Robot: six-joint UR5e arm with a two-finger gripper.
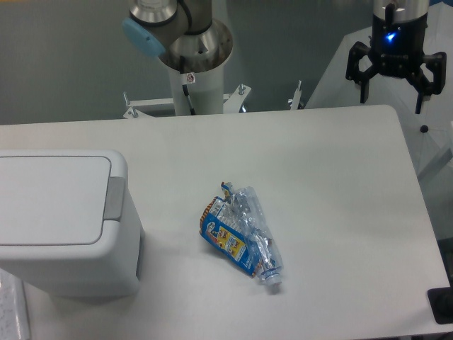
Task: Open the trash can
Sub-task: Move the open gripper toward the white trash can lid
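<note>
Nearest the camera, at the near left of the table (340, 177), sits the trash can (67, 234): a boxy white bin with rounded corners, cut off by the left edge of the view. Its flat white lid (49, 198) lies down flush with the body; no gap shows along the rim. Grey push tab (115, 198) sits on the lid's right edge, facing the middle of the table. Nothing touches it.

Centre of table, right of the bin and apart from it: a crushed clear bottle (244, 237) against a blue printed wrapper, lying on its side, cap end toward the near edge. Not part of this task.

Gripper (391, 88) hangs at the far right, above or just beyond the table's far right corner, well apart from the bin. Fingers are spread and pointing down, with nothing between them. A blue light shows on the gripper body. Arm base column (192, 64) stands beyond the far edge, left of centre.

Status, judged from this view: task not started in any visible way. Lid closed, tab untouched, gripper on the opposite side of the table.

Remaining, as I judge it: cross the table toward the near left, passing the bottle without disturbing it; come down on the grey tab; press until the lid releases and lifts. Whether the tab needs a straight downward push or a slight inward one cannot be told from here.
</note>
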